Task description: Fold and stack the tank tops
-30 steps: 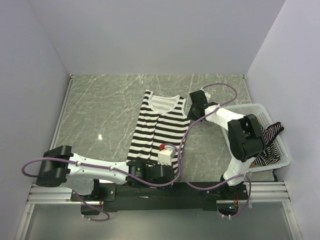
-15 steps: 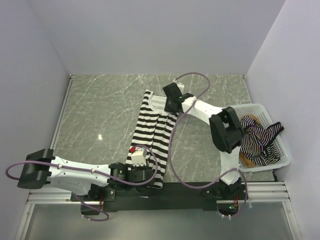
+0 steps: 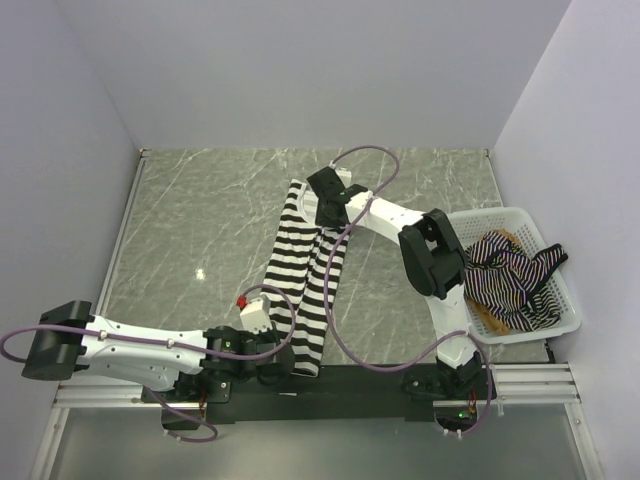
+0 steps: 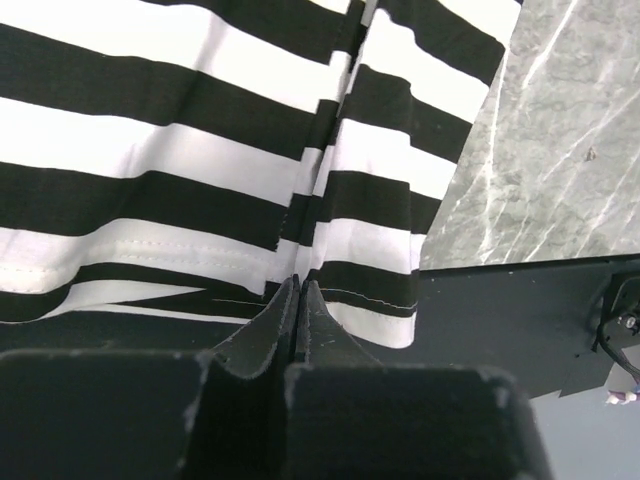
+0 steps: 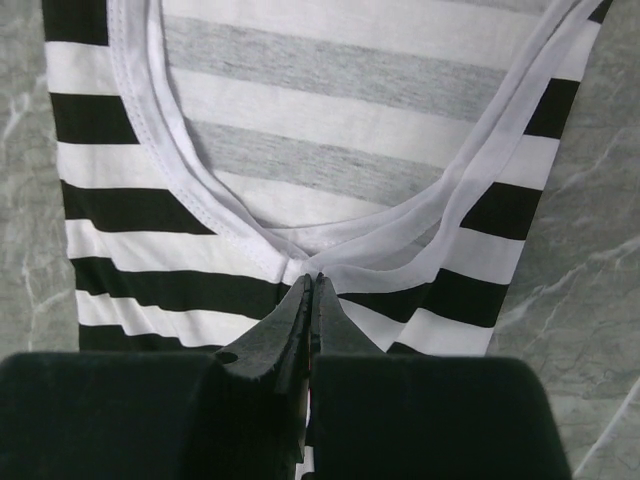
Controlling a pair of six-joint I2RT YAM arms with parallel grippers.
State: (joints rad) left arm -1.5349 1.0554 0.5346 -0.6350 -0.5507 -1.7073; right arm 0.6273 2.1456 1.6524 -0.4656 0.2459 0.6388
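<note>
Left end effector [image 4: 300, 290] clamped the striped top's [image 3: 300, 275] hem at the counter's [image 3: 200, 220] near edge, right end effector [image 5: 313, 285] its neckline; top ran near-to-far, neck pointing away, open counter leftward.

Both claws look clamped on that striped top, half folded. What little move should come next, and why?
Probably sweep both pinched points leftward, to close the lengthwise fold. The left gripper and right gripper are shut on the black-and-white striped top, at hem and neckline, and the lifted layer seems short of its left edge.
</note>
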